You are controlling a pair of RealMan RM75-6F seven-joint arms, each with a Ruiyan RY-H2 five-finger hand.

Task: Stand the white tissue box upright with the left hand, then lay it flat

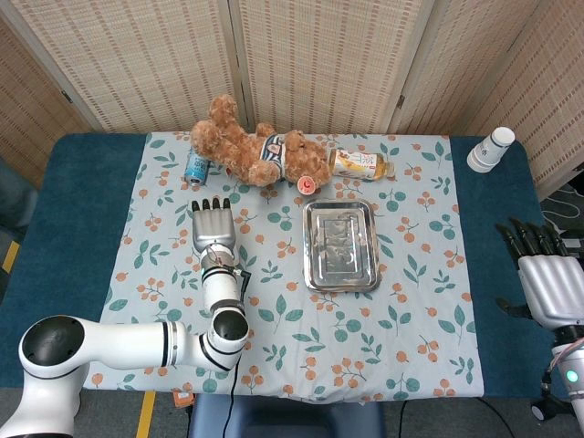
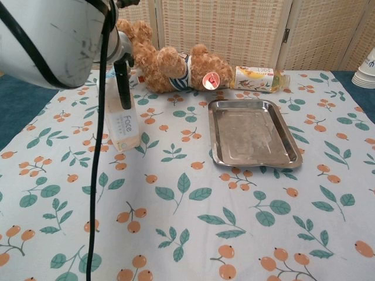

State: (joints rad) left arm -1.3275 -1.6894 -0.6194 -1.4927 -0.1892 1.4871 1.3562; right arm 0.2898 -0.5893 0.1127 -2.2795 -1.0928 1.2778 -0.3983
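Blue table (image 1: 82, 219) with leaf-and-berry cloth (image 2: 193, 222) under your work. Brown plush teddy bear (image 1: 260, 151) lies along far edge, yellow-labelled plastic bottle (image 1: 363, 165) just beside it. Rectangular steel tray (image 1: 340, 245) at centre. White tissue box (image 2: 121, 120) stands upright left of tray, tilted slightly; your left hand (image 1: 213, 225) is open by it, fingers (image 2: 123, 82) extended over its top and side. Your right hand (image 1: 545, 278) off table's right edge, fingers apart, holding nothing. Small blue can (image 1: 197, 166) by bear's head.
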